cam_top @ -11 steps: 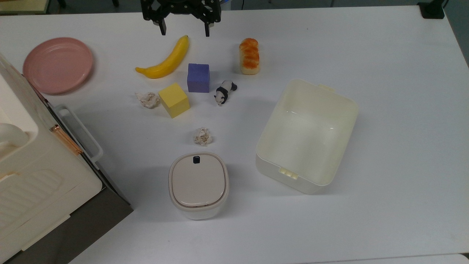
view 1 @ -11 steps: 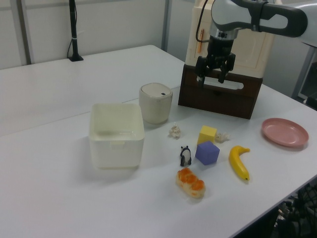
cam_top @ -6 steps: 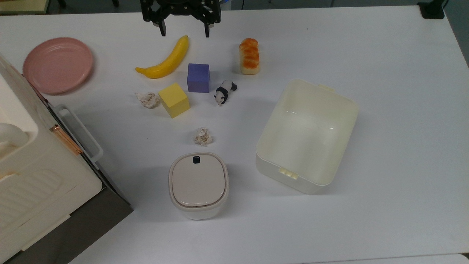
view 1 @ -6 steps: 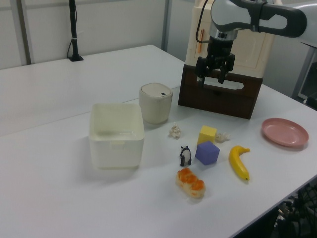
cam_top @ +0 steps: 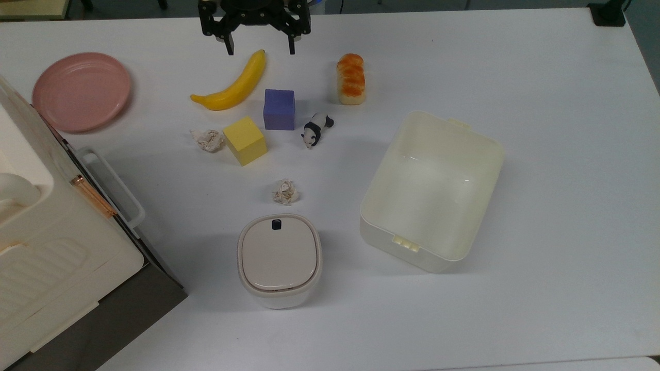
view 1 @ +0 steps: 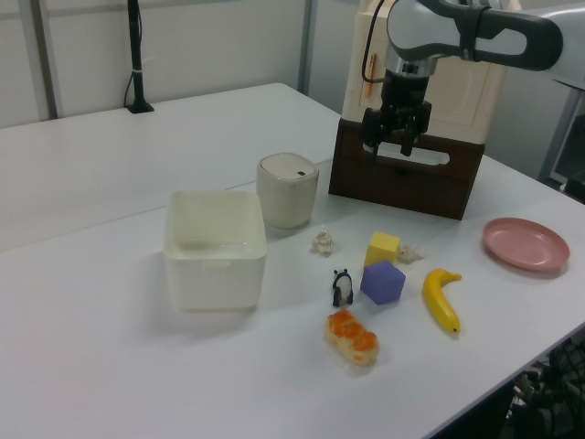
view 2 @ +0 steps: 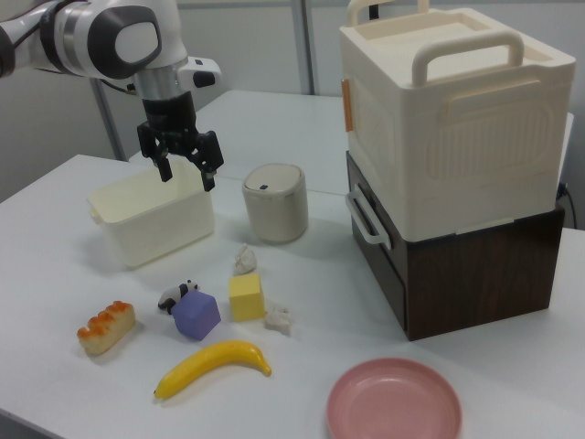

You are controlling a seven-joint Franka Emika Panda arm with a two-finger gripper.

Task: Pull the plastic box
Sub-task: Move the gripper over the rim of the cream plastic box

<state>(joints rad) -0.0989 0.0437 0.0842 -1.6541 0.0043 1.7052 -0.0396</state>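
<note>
**White tabletop, pincer raised, box untouched**

White tabletop (cam_top: 541, 77) spread with small things. Pincer (cam_top: 259, 50) hung high above the far edge in the top view, prongs spread wide, gripping nothing. Directly beneath in the top view: banana (cam_top: 234, 85), then purple cube (cam_top: 279, 109), yellow cube (cam_top: 245, 140), panda (cam_top: 316, 130) and bread (cam_top: 351, 78). Farther out, two paper wads (cam_top: 208, 139), lidded bin (cam_top: 279, 257) and pink plate (cam_top: 81, 90). Box (cam_top: 432, 191) well apart toward the top view's right, lidless, empty, upright on the tabletop, latch tabs on two rims; cabinet (view 2: 452, 137) at the opposite end.

Judged as the approach step: no contact with the box yet. Next move likely calls for travelling across to the box, lowering over one wall, prongs either side of the rim, closing, then dragging without tipping it.
</note>
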